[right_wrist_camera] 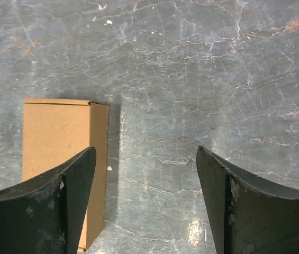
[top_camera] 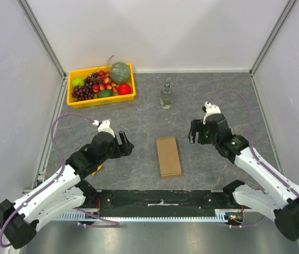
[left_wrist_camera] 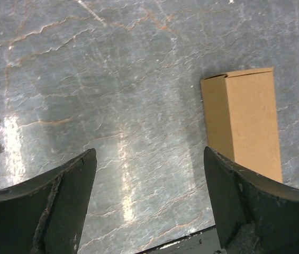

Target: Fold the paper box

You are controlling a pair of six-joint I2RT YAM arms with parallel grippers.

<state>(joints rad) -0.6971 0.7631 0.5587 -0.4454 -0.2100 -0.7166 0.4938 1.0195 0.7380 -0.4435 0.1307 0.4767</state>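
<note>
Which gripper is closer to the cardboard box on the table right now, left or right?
Right, by a little. The right gripper hangs open just off the far right corner of the paper box; the left gripper sits open farther out, beyond its left side.

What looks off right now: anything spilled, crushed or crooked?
Nothing stands out. The paper box lies closed and flat between the open left claw and right claw, touching neither; the bottle stands upright.

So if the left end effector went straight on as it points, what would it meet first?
Probably the bare table: the paper box lies beside the line of the left end effector, depth unclear.
</note>
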